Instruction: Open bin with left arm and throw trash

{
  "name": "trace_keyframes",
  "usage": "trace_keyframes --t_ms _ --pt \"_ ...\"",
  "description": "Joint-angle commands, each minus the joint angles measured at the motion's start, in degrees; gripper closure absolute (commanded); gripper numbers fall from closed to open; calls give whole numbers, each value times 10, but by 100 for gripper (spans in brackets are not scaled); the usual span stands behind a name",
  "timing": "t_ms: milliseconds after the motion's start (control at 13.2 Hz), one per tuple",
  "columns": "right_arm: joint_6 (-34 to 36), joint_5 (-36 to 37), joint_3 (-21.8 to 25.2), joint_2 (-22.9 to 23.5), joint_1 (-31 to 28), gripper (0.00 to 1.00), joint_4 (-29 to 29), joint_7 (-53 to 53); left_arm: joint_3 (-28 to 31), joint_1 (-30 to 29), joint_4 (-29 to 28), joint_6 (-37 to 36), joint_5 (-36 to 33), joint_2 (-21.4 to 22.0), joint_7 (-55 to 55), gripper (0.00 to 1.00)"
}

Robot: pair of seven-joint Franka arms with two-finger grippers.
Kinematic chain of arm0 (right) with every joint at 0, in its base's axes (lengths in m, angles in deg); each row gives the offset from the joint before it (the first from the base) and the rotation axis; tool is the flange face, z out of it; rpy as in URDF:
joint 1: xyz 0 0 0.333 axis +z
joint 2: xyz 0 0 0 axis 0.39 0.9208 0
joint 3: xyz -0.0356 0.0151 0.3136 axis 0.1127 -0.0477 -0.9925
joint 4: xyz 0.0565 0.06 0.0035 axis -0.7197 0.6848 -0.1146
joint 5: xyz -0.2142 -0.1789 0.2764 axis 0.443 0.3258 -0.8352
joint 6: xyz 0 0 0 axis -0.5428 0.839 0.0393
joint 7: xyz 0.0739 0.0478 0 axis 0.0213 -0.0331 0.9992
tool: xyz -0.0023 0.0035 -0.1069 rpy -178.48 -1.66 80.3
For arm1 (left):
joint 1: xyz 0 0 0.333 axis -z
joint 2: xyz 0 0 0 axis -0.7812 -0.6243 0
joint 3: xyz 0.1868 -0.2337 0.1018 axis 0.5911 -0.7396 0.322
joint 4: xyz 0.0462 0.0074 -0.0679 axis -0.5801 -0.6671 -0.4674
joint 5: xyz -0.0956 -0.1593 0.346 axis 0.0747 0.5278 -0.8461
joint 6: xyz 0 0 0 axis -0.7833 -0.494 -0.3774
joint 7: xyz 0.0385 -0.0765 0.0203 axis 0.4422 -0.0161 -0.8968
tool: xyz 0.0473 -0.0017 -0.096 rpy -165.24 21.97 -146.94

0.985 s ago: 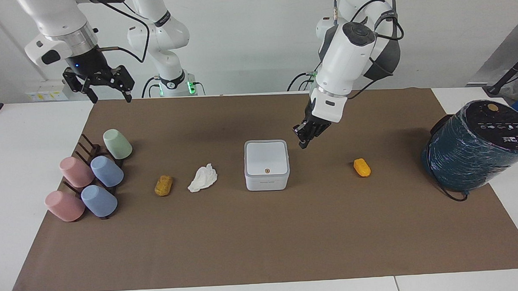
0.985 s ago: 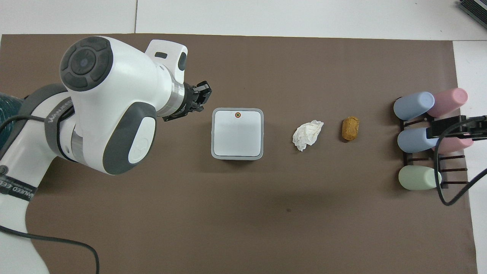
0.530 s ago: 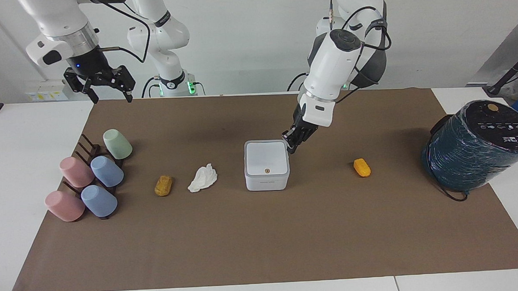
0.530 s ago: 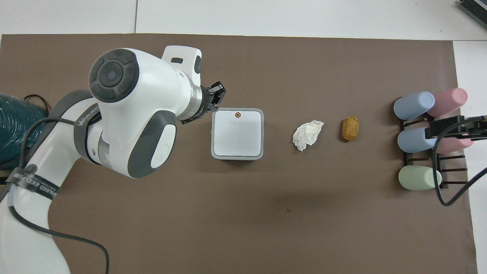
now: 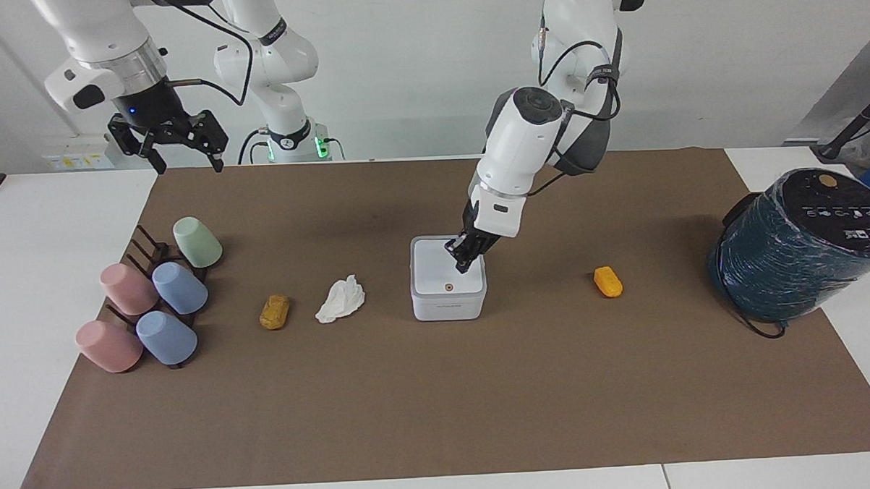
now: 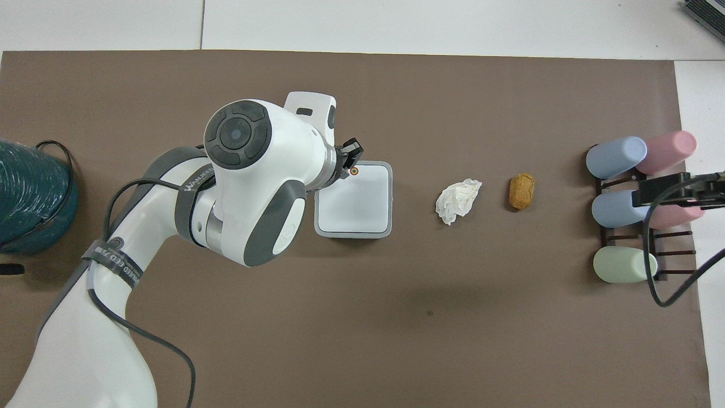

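Note:
The white bin (image 5: 437, 302) stands mid-table on the brown mat with its lid shut; it also shows in the overhead view (image 6: 362, 209). My left gripper (image 5: 462, 261) is shut and empty, its tips down over the lid close to the orange dot (image 5: 448, 287); I cannot tell whether they touch. In the overhead view the left gripper (image 6: 350, 154) is at the lid's dot edge. The white tissue (image 5: 341, 299) and the brownish-yellow lump (image 5: 274, 311) lie beside the bin toward the right arm's end. The orange lump (image 5: 608, 281) lies toward the left arm's end. My right gripper (image 5: 184, 159) waits open in the air.
Several pastel cups (image 5: 179, 287) lie on a dark rack (image 5: 144, 246) at the right arm's end. A large teal wrapped cylinder (image 5: 797, 253) stands at the left arm's end. In the overhead view my left arm hides the orange lump.
My left gripper has moved from beside the bin at the left arm's end to over the lid, lowering toward it. The right arm, the bin and the trash have not moved.

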Motion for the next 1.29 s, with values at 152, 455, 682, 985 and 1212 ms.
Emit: trace_keyframes --t_ms 152,455,682,985,1212 --pt "-105 -14 -4 -14 3 0 85 8 9 26 -33 31 3 5 -11 100" --pt "-199 -16 -3 -10 37 0 142 -3 9 41 -49 58 0 -1 -30 100" --pt "-268 -16 -3 44 52 0 143 -25 10 48 -48 77 0 -12 -31 100" --pt "-380 -16 -3 134 62 0 143 -45 11 45 -48 101 0 -22 -31 100" --pt "-419 -16 -3 178 64 0 145 -67 11 47 -49 103 -1 -32 -32 100"
